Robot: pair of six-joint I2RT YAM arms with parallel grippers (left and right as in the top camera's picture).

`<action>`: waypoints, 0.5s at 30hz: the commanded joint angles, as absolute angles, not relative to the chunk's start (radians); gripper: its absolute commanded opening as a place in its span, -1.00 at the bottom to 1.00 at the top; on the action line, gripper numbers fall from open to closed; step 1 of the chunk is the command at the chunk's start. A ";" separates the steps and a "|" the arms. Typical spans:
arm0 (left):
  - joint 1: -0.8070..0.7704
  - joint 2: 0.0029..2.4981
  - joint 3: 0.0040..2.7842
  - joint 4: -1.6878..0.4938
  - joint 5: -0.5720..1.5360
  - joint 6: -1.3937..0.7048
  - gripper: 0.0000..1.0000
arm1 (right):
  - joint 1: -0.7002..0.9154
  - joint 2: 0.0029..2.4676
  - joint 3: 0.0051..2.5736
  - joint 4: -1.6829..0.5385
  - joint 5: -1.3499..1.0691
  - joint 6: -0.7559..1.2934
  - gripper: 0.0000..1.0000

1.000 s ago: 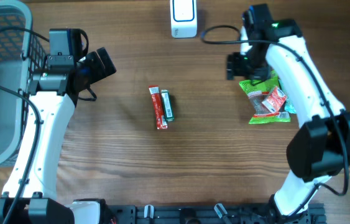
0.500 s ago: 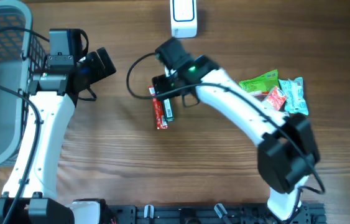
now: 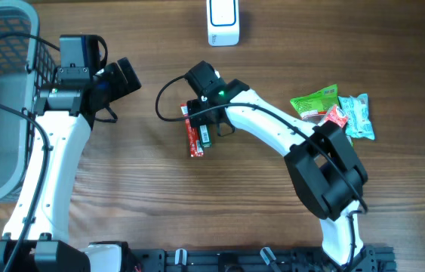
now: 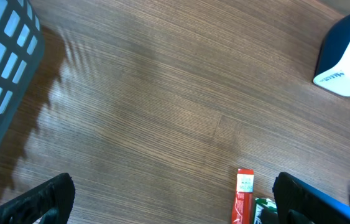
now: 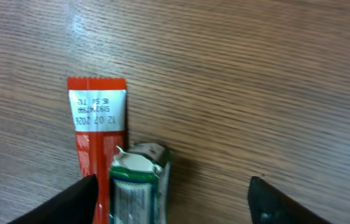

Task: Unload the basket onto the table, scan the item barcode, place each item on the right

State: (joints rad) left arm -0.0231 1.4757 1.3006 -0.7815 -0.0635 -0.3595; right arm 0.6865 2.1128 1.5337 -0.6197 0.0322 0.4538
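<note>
red packet [image 5: 97, 115] stamped 12 07 2026 (line above blurred), green packet [image 5: 138, 183] touching

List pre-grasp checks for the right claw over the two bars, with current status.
1. Right claw open: ok, jaws spread above the green bar.
2. Green bar centred between the jaws: not ok, it sits toward one finger.
3. Single item isolated: not ok, the red bar lies against the green bar.
4. Barcode facing up: ok, the barcode label shows on the green bar.
5. Way to the scanner: ok, nothing lies between in the overhead view.
6. Left claw out of the way: ok, open, off to the side.
</note>
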 commanded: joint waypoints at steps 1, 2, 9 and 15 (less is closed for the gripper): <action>-0.017 1.480 1.308 -0.780 -0.076 -0.347 1.00 | 0.687 2.151 1.528 -0.603 -0.049 0.497 0.04; -0.017 1.480 1.307 -0.780 -0.076 -0.347 1.00 | 0.687 2.156 1.527 -0.604 -0.043 0.497 -0.07; -0.017 1.480 1.308 -0.780 -0.076 -0.347 1.00 | 0.664 2.130 1.527 -0.653 0.092 0.500 -0.32; -0.017 1.480 1.307 -0.780 -0.076 -0.347 1.00 | 0.596 2.057 1.527 -0.811 0.191 0.673 -0.38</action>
